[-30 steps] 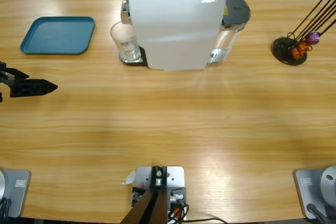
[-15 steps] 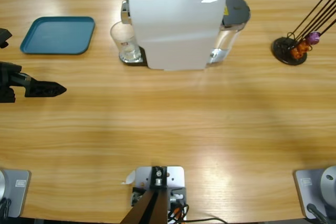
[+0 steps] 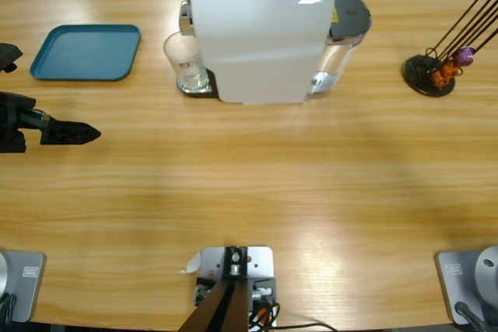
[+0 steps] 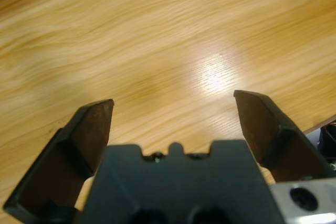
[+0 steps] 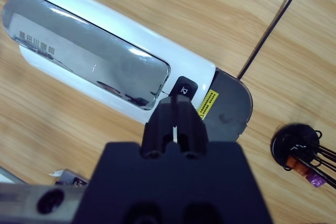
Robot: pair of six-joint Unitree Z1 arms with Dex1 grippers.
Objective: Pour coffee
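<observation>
The left gripper hangs low over bare wood with its two black jaws spread wide and nothing between them; in the high view it comes in from the left edge, pointing toward the middle of the long wooden table, just below the blue tray and apart from it. The right gripper looks down from well above with its jaws pressed together, nothing pinched, the tips lying in line with the small black button at the end of the machine's chrome lid. Past the left gripper, toward the far side of the table, stands the white coffee machine, with a grey water tank at its right end. Tight against the machine's left end a clear glass stands upright on the drip plate under the spout; whether any coffee lies in its bottom I cannot tell from above. Far off at the table's right end sits the black capsule stand, dark wires fanning up from its round base, with orange and purple capsules hung low on it.
</observation>
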